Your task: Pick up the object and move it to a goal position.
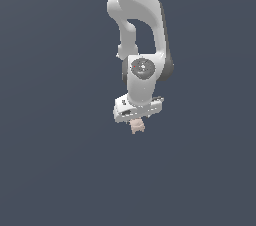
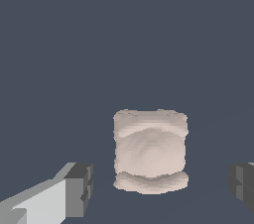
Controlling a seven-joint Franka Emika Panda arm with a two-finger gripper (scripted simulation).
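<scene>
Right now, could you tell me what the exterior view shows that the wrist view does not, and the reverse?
Only the exterior view shows the arm reaching down, with the white gripper directly above the object, which peeks out below it.

Only the wrist view shows the two fingers spread wide, one on each side of the object with clear gaps and no contact, plus its ridged, pillow-like top.

Both show the same pale beige-pink object and the plain dark grey ground.
</scene>
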